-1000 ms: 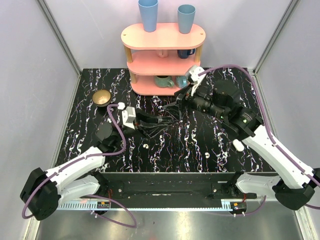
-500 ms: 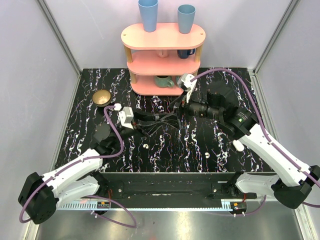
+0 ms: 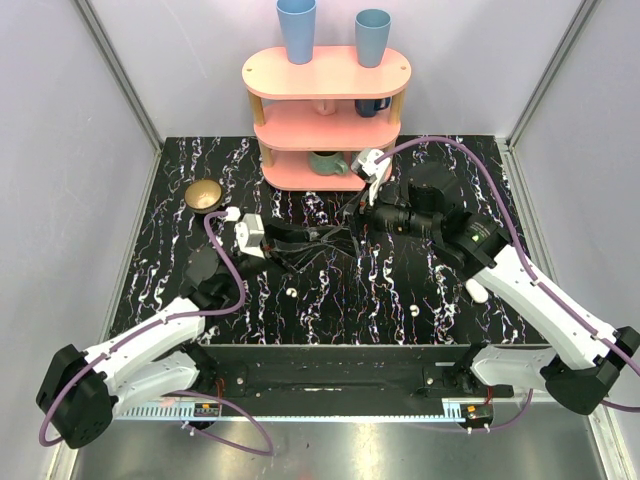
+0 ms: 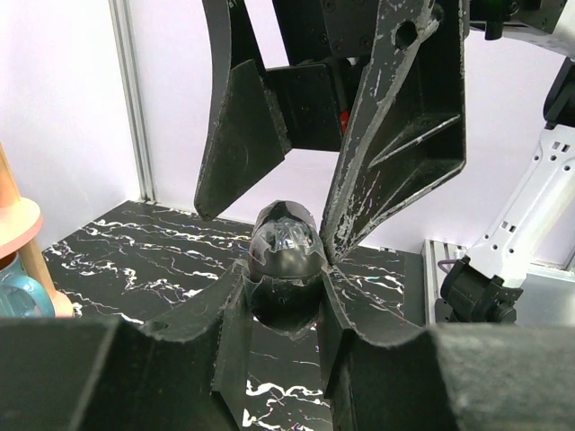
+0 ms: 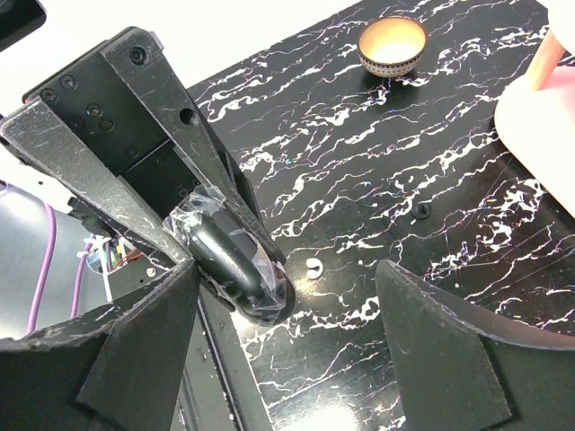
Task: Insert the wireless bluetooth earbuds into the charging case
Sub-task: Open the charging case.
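Where the black marble-patterned table [image 3: 180, 170] nears its front edge, the wireless bluetooth earbuds [image 3: 290, 293] lie well apart: one left of centre, the other [image 3: 413, 310] right of centre. Both are outside the case.

Charging case [image 3: 477, 290]: white oval, on the tabletop just beside the right forearm.

Left gripper [image 4: 286, 283]: clenched on a dark oval object [image 5: 238, 269] wrapped in clear film, held above mid-table.

Right gripper [image 5: 287, 274]: jaws spread wide, one on either side of that object, grasping nothing.

Behind: pink shelf [image 3: 325, 125] carrying blue cups [image 3: 296, 28].

Far left: gold bowl [image 3: 204, 194].
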`<action>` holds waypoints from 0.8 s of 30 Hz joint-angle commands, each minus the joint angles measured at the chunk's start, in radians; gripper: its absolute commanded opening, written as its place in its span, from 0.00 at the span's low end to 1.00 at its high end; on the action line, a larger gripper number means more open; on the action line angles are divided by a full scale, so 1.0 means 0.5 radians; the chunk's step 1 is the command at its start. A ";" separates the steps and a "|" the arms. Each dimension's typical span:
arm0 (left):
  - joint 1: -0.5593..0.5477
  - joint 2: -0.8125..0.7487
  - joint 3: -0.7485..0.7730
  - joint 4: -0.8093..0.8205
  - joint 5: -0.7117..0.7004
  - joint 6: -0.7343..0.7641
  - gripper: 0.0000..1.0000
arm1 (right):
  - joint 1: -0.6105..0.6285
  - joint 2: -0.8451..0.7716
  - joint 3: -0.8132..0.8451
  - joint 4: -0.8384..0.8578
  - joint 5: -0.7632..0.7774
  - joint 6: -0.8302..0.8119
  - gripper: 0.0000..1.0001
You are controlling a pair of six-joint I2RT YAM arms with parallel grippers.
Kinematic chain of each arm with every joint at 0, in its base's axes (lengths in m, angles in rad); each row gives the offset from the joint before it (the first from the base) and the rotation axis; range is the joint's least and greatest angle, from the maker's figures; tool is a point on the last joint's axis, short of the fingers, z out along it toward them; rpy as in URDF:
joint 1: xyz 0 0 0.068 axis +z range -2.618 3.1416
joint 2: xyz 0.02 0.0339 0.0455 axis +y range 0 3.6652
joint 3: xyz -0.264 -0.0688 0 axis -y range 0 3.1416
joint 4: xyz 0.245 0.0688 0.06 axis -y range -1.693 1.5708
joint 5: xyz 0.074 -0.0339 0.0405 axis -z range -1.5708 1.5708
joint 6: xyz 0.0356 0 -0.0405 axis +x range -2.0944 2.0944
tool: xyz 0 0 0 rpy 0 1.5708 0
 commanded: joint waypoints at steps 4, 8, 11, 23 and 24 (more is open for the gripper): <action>-0.010 -0.075 0.014 0.150 0.237 0.034 0.00 | -0.007 0.016 0.057 0.087 0.122 -0.009 0.84; -0.010 -0.103 -0.010 0.122 0.250 0.068 0.00 | -0.047 0.034 0.078 0.115 0.088 0.018 0.85; -0.010 -0.118 -0.022 0.079 0.253 0.089 0.00 | -0.071 0.041 0.088 0.142 0.045 0.049 0.85; -0.010 -0.146 -0.053 0.046 0.063 0.086 0.00 | -0.102 0.068 0.079 0.216 -0.215 0.107 0.85; -0.010 -0.146 -0.053 0.018 0.002 0.086 0.00 | -0.105 0.065 0.075 0.228 -0.219 0.110 0.85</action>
